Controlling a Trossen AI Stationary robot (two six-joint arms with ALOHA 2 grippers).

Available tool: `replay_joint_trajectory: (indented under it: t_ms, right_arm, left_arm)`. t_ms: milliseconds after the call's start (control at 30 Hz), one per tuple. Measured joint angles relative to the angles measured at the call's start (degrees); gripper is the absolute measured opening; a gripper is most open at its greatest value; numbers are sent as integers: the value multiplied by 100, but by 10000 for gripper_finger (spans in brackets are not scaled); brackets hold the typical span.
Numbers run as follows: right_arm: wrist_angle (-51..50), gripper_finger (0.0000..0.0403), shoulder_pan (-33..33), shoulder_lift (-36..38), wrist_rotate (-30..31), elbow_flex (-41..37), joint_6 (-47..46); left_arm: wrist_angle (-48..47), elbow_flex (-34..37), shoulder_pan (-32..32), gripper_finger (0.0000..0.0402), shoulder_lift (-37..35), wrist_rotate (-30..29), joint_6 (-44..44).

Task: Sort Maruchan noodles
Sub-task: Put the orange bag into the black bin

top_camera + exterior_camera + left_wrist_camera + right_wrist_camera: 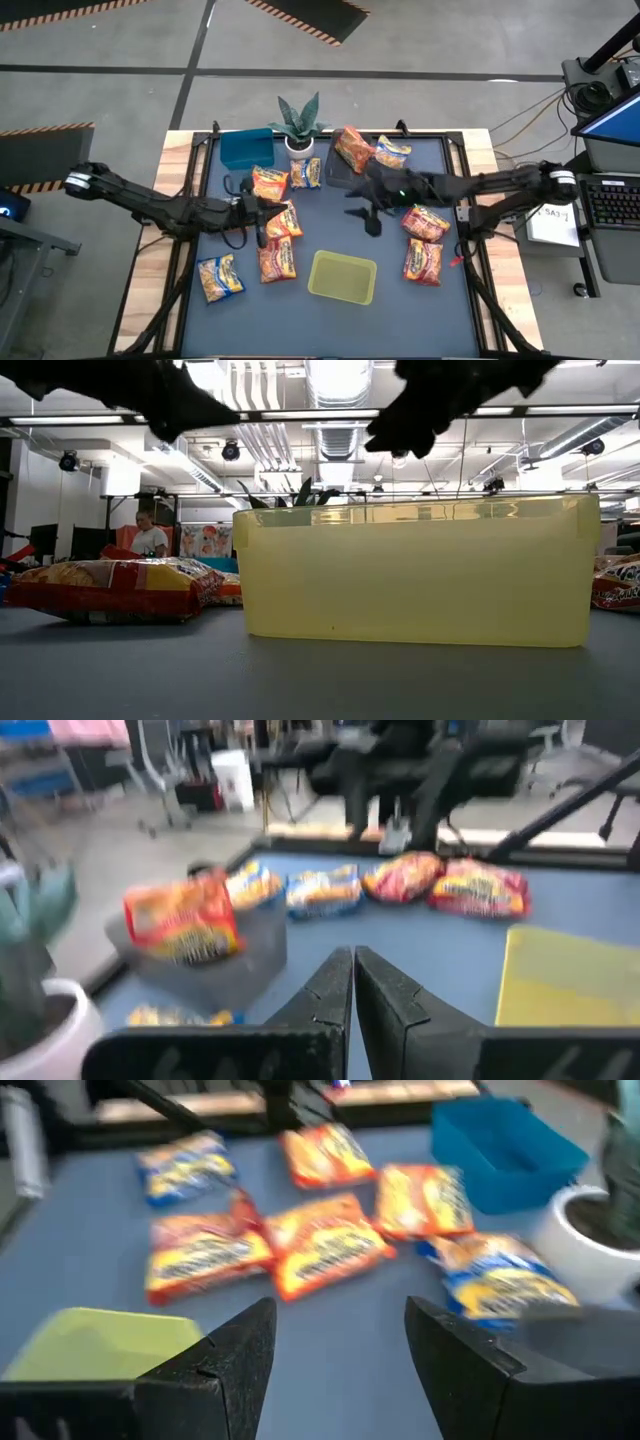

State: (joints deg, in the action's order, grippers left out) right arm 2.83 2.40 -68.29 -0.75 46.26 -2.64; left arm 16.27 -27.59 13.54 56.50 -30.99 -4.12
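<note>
**Noodle packets scattered over the mat, both grippers empty**

The Maruchan noodles (pixel 281 222) lie loose on the blue mat (pixel 400 305). An orange packet (pixel 354 148) rests on the dark clear bin (pixel 338 175) at about twelve o'clock from the mat's centre, a yellow-and-blue packet (pixel 392 152) just beside it. Two red packets (pixel 424 223) sit toward three o'clock; a yellow-and-blue one (pixel 219 277) lies at about eight o'clock. The yellow-green bin (pixel 343 277) stands at six o'clock, the blue bin (pixel 246 148) at eleven, next to a potted plant (pixel 299 125). The right gripper (pixel 371 222) hangs over the centre, fingers apart, holding nothing. The left gripper (pixel 262 232) hovers by the orange packets at nine o'clock, fingers pressed together, empty.
</note>
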Motion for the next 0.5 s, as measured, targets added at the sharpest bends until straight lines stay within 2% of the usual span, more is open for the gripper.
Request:
replay_joint_trajectory:
  t_ms: [67,200,267,400,500]
  right_arm:
    - [396,210,-148,221,112,-382,-43]
    - [756,210,-258,597,394,-934,-54]
    - [813,210,-256,766,431,-1131,-82]
    - [859,210,-252,1075,484,-1427,-81]
    - [866,210,-252,1299,533,-1584,-54]
  left_arm:
    - [-228,0,-4,0,122,-160,-418]
    - [-767,0,-31,0,338,-995,-1866]
    - [-1140,0,-106,0,395,-1092,-2558]
    - [-2361,-153,-353,0,537,-690,-3935]
    - [-3927,-573,-590,0,737,140,-5166]
